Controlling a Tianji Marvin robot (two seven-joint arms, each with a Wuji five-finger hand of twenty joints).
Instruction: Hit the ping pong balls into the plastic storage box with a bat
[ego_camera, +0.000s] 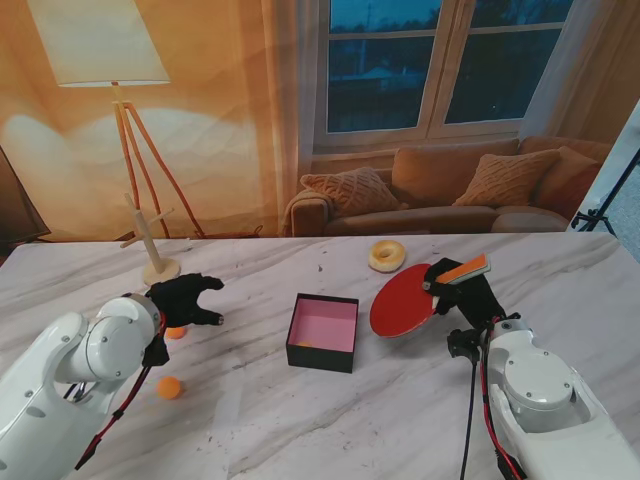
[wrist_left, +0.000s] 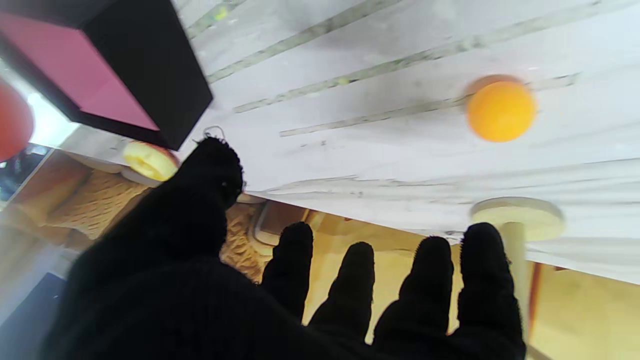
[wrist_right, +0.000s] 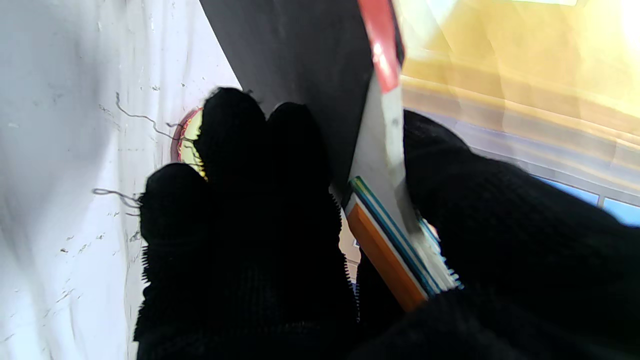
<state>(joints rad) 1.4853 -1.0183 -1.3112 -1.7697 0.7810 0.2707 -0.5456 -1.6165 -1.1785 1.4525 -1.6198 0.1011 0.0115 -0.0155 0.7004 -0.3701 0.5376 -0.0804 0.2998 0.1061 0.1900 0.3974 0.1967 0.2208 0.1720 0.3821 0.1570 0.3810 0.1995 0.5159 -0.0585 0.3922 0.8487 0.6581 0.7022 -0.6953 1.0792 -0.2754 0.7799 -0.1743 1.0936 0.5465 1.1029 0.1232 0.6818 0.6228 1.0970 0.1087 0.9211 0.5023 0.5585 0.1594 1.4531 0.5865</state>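
Nearest the stand, one orange ping pong ball (ego_camera: 169, 387) is seen left of the black storage box (ego_camera: 322, 333), a second (ego_camera: 176, 332) beside the empty, spread left hand (ego_camera: 187, 300). By the right hand (ego_camera: 462, 291) the red bat (ego_camera: 404, 303) is gripped right of the box; a swing could be blocked by the box itself.

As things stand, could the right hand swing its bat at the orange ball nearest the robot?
Probably not: the right hand holds the bat right of the black box, which sits between it and that ball.
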